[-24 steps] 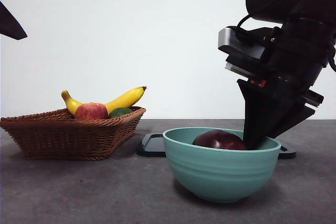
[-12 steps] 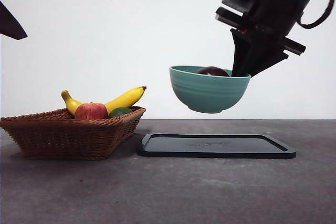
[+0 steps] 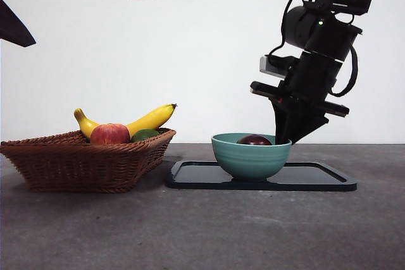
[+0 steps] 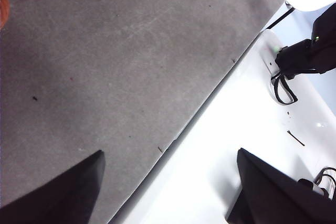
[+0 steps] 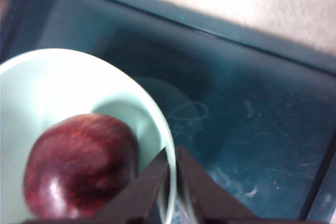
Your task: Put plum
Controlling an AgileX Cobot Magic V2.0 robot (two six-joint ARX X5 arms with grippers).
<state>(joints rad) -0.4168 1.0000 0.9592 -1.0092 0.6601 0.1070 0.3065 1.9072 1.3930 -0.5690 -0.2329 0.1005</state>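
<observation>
At lower left of the front view, nearest on the grey bench (image 3: pixel 202 232), a wicker basket (image 3: pixel 82 162) holds a banana (image 3: pixel 149 119), a red fruit (image 3: pixel 109 134) and a green fruit (image 3: pixel 145 135). Right of centre and further back, a teal bowl (image 3: pixel 251 155) rests on a dark tray (image 3: pixel 316 176). The plum (image 3: pixel 254 140) lies inside the bowl, only its glossy top above the rim; round, it shows no clear long axis. The right pincer (image 5: pixel 172 174) is clamped on the bowl's rim beside the plum, its arm slanting down from the upper right. The left pincer (image 4: pixel 168 182) hangs apart over bare bench, well away.
</observation>
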